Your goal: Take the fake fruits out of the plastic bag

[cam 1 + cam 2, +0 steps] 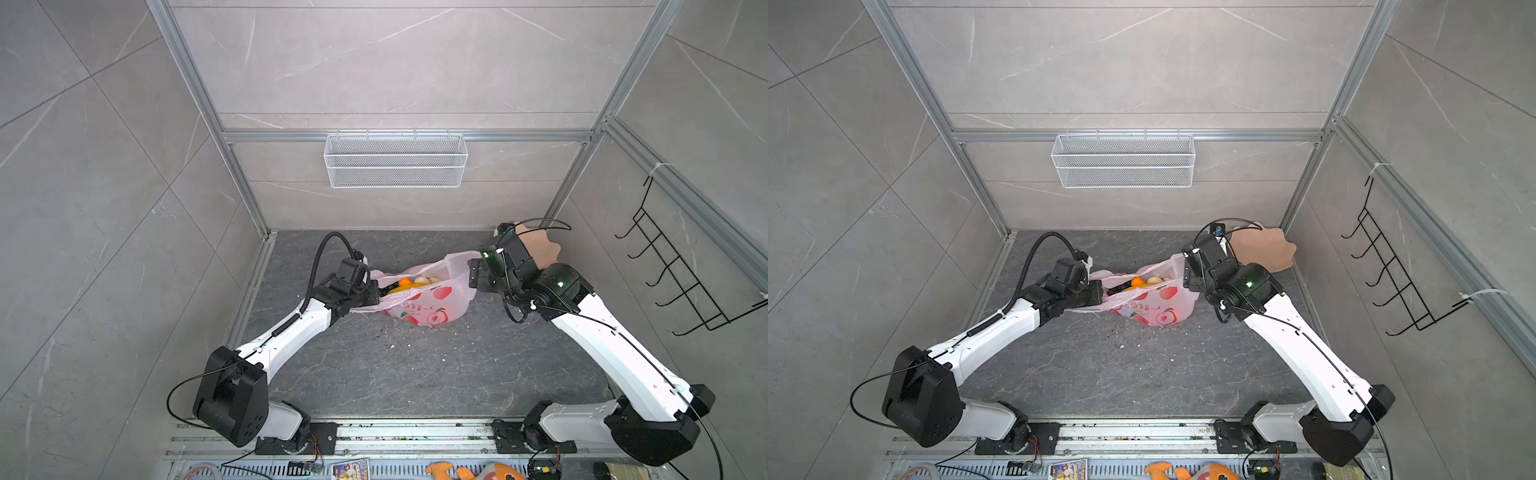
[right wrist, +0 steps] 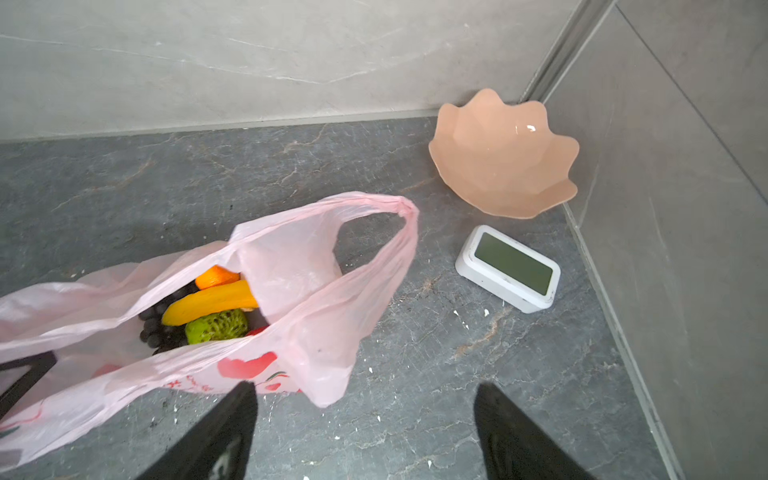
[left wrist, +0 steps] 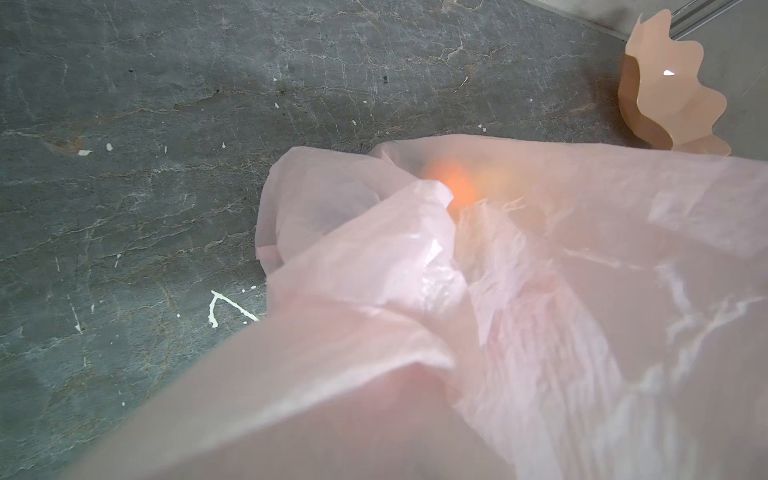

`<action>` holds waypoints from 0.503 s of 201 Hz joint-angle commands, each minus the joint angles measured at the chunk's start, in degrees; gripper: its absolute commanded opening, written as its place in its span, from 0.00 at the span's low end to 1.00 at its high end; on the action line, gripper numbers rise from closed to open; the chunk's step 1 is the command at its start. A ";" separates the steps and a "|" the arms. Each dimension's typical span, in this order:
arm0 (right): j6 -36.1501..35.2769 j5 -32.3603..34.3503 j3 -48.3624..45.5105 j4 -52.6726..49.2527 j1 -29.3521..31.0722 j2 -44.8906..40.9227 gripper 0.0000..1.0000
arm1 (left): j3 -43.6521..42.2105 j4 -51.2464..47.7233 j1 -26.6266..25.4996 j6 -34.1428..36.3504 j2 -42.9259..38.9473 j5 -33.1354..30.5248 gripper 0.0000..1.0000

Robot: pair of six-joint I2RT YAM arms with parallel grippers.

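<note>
Dark stone-look tabletop (image 1: 395, 374) boxed in by grey tile walls. The bag (image 1: 419, 303) sits mid-table, a bit toward the back, with its mouth gaping upward. The fruits are all inside as far as I can see: banana (image 2: 212, 301), tangerine (image 2: 216, 276), grapes (image 2: 160, 326), a green lumpy one (image 2: 216, 326), plus something pale (image 1: 424, 280) in a top view. None are out on the table.

Handling-wise, my guess is the bag is thin crinkly film that weighs nothing and slides or collapses the second you tug it. So one side needs pinning while the other arm goes in. The fruits look like light plastic or foam. They're not fragile, but they're smooth, so the tangerine could squirt out of a pinch. The banana lies on top and it's long, so I'd take it across the middle first. The grapes are bumpy, so that should be an easy grip.

The left gripper (image 1: 374, 293) is clamped tight with the bag's left end bunched in it, film stretched toward it. Its wrist cam is mostly pink film. The right gripper (image 2: 365, 390) has its jaws wide apart with nothing between them. It hovers just beside the free loop handle (image 2: 399, 262), not touching it as far as I can tell. A dish (image 2: 503, 153) and a white clock (image 2: 509, 268) sit in the back right corner.
</note>
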 commanded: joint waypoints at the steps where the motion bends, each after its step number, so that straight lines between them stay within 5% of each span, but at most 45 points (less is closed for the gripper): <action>1: -2.38 0.00 2.14 -3.19 1.82 5.01 0.81 | 2.03 -0.26 0.06 -0.38 -2.61 -0.68 0.00; 31: -1.13 -3.35 7.80 -3.90 1.99 14.09 0.76 | 1.64 -0.26 0.03 -0.36 -2.87 -0.52 0.00; 101: -1.81 2.58 20.18 -11.45 0.96 31.44 0.71 | -0.02 -0.07 -0.01 -0.02 -4.19 -0.54 0.00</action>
